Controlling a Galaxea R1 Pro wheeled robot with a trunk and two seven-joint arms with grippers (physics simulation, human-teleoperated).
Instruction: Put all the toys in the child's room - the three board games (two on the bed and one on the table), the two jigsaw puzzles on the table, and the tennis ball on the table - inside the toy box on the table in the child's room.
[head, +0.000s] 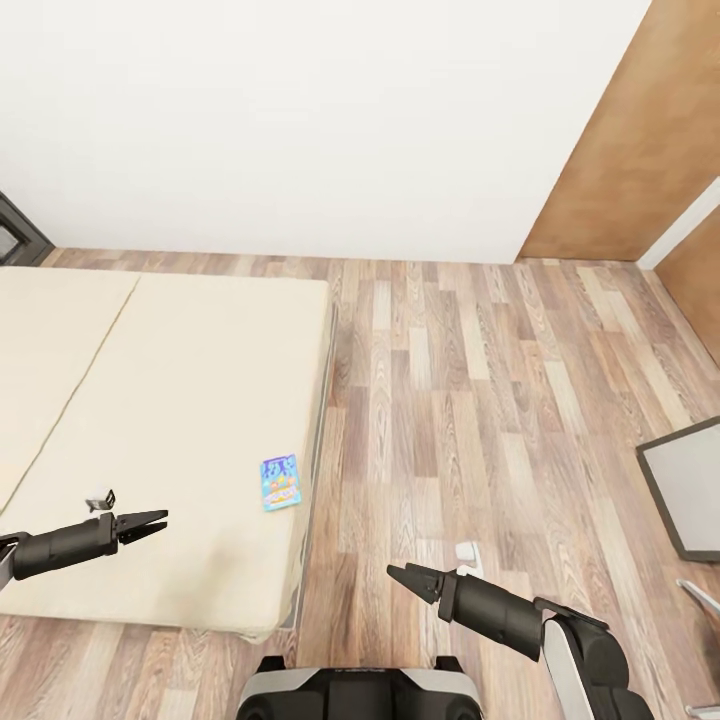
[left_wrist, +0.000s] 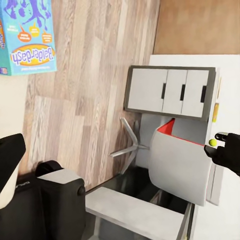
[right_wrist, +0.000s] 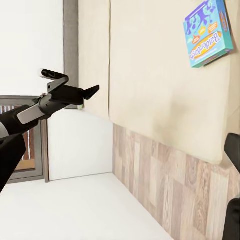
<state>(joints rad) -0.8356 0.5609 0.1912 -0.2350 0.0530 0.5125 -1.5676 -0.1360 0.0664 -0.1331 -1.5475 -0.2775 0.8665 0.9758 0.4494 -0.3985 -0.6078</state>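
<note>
Blue cartoon-printed board game (head: 281, 482) lies flat on the bed (head: 180, 420) near its edge — likely light, stiff cardboard, best pinched across a long edge. Left gripper (head: 150, 524) hovers nearby, seemingly open; right gripper (head: 405, 577) clenched, empty — over the floor.

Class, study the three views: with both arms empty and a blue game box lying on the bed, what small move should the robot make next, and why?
Probably swing the left gripper toward the blue board game and lower over it. That box lies flat on the bed near its edge, a short way from this gripper, which hovers above the mattress holding nothing. The right gripper hangs over the wood floor, farther off.
</note>
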